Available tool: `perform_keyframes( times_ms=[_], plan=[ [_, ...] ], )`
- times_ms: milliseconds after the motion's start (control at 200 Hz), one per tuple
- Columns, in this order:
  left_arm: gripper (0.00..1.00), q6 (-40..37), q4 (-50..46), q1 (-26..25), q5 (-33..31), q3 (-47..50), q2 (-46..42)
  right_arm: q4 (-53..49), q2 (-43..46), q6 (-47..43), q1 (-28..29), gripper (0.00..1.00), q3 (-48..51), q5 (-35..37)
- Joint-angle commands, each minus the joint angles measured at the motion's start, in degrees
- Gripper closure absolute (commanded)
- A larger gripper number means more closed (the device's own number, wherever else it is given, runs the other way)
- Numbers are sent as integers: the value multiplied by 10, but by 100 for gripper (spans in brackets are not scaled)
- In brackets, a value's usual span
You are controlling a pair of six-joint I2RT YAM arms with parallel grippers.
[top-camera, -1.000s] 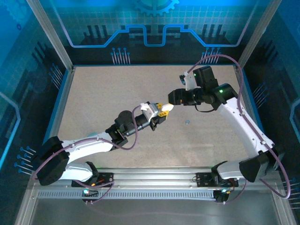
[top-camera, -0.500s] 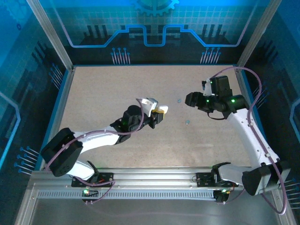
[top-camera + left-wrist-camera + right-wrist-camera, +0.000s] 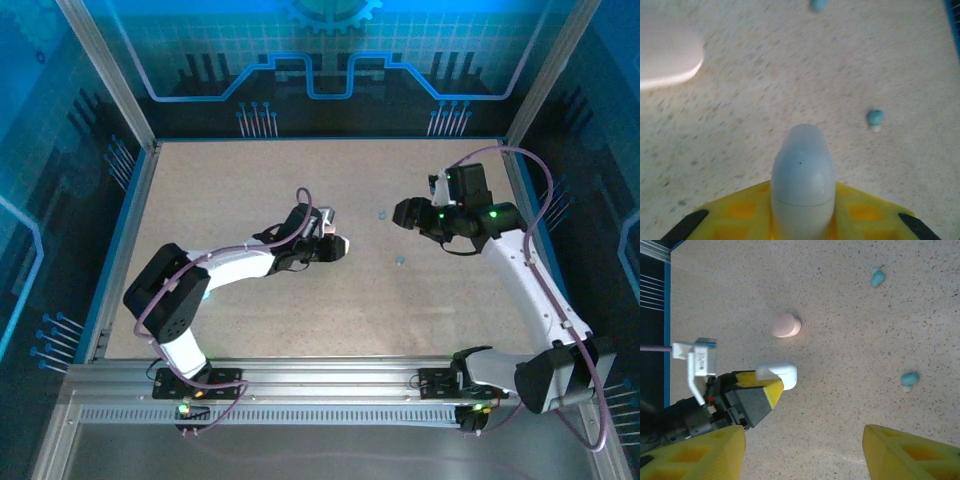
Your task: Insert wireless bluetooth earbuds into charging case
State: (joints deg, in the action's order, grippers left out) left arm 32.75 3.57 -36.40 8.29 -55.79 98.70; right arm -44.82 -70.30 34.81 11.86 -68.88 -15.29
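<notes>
This is a robotics laboratory test cell: two robot arms point(image 3: 235, 266) are bolted to a metal rail point(image 3: 330, 376) at a speckled table point(image 3: 240, 180), enclosed by aluminium posts point(image 3: 101, 66) and blue circuit-pattern walls point(image 3: 420, 50).

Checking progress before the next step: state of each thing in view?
Left gripper: shut on white case.
White case: lid closed.
Right gripper: open, empty.
Pink case: on table, looks closed.
Blue earbud, second blue earbud: loose on table.
</notes>
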Motion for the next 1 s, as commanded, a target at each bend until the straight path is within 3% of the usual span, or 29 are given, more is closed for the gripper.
perform_keyframes(
  times_ms=[0, 360, 640, 996],
  plan=[
    [73, 60, -37, 20, 34, -7, 24, 12, -4, 13, -9, 36, 8, -17],
    [71, 77, -53, 51, 40, -21, 66, 20, -10, 27, -9, 37, 14, -33],
    [67, 105, -28, 80, 78, -30, 93, 20, -11, 30, -8, 37, 14, -35],
    [42, 49, -138, 94, 2, -52, 58, 22, -13, 31, -9, 37, 16, -37]
  ],
)
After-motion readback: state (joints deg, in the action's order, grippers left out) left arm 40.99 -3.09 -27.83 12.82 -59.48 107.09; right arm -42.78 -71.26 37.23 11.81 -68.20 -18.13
